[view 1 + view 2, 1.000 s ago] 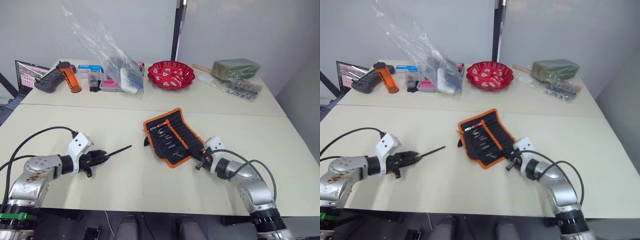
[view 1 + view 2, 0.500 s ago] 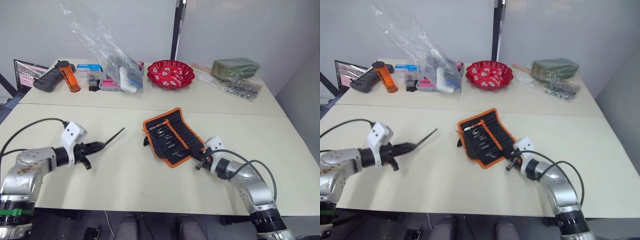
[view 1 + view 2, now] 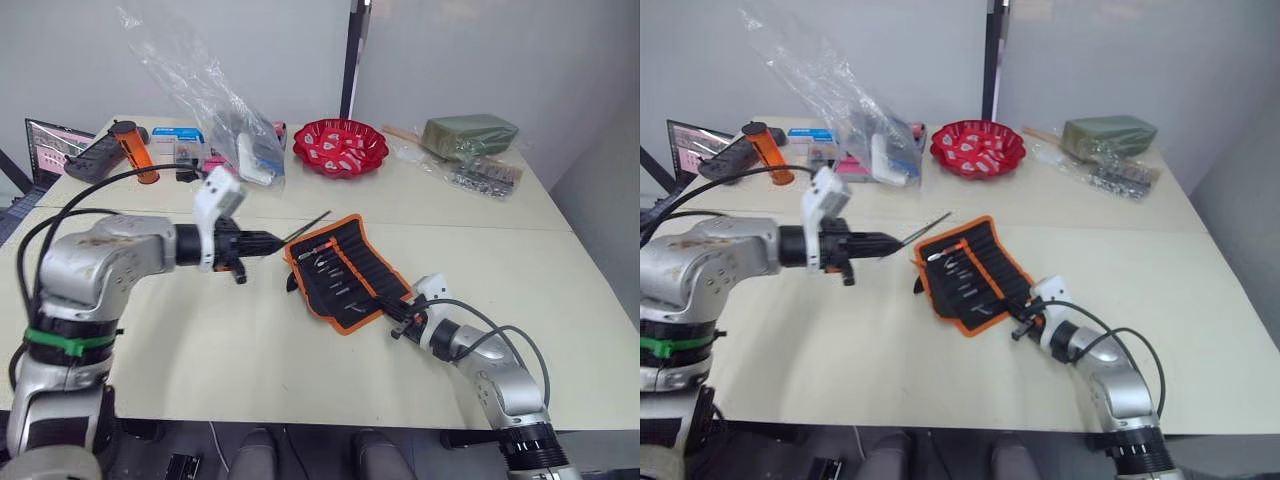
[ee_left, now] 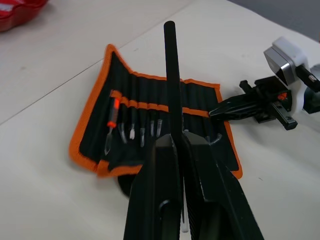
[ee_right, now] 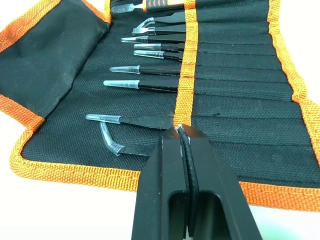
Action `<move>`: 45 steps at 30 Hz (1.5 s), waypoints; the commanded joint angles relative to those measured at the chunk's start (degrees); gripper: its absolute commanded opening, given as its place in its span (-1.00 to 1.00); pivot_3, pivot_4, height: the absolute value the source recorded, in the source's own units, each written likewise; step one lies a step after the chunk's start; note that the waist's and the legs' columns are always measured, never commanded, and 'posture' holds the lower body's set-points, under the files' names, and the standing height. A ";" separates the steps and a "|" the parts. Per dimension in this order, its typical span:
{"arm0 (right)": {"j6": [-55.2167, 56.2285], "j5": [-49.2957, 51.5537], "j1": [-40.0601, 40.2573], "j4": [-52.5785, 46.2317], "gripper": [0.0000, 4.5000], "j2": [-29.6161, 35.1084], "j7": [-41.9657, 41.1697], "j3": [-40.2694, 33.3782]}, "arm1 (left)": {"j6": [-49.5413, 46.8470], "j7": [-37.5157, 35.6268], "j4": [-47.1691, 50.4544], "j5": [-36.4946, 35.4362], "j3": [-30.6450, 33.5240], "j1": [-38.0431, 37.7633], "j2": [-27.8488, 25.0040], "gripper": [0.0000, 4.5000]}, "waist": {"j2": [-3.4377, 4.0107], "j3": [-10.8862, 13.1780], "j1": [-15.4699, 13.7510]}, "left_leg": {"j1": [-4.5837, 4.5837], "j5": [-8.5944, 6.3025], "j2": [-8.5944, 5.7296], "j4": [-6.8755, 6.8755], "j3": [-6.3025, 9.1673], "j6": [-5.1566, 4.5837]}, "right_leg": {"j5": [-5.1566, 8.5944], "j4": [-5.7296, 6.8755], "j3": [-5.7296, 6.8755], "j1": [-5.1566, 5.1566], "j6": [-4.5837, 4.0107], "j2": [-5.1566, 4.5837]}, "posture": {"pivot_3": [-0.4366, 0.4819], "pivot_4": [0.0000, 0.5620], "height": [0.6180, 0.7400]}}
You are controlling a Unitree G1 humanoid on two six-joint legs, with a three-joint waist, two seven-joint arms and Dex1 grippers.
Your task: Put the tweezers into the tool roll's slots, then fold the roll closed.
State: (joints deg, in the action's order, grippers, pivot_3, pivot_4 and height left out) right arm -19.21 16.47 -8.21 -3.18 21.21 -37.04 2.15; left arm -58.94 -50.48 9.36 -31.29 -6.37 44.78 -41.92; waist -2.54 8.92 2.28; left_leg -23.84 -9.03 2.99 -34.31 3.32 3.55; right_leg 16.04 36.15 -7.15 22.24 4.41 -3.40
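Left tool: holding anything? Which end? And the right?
Left tool is shut on a long black tweezer, gripped at one end, the rest pointing toward the tool roll. Right tool is shut, pressing the roll's near edge; no tweezer in it.

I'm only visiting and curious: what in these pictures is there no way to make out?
- Tweezers in the tool roll: the slots hide their handles, right wrist view.
- Tip of the long tweezer in the left gripper: too thin to tell whether it touches the roll, eye views.
- What the red bowl holds: too small, eye views.
- Right gripper: whether it pinches the orange trim, hidden by its own fingers.
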 commanded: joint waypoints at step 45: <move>-1.09 -2.12 -0.38 3.77 -1.00 0.00 2.53 1.27 | -10.98 5.90 -3.34 13.30 -21.57 5.09 13.24 -0.98 | 0.05 0.00 0.24 | -0.11 0.00 -0.03 -0.42 0.07 -0.01 | -0.05 0.16 -0.03 -0.05 0.17 0.02 | -0.05 -0.47 1.00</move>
State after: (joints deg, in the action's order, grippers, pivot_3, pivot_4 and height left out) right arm -19.15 16.32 -9.12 -1.80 20.96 -35.76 2.94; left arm -70.47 -45.26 5.64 -18.27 -28.92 48.49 -29.61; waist -2.49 8.92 2.53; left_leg -23.95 -9.02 2.96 -34.74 3.39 3.54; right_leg 15.99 36.30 -7.19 22.20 4.58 -3.38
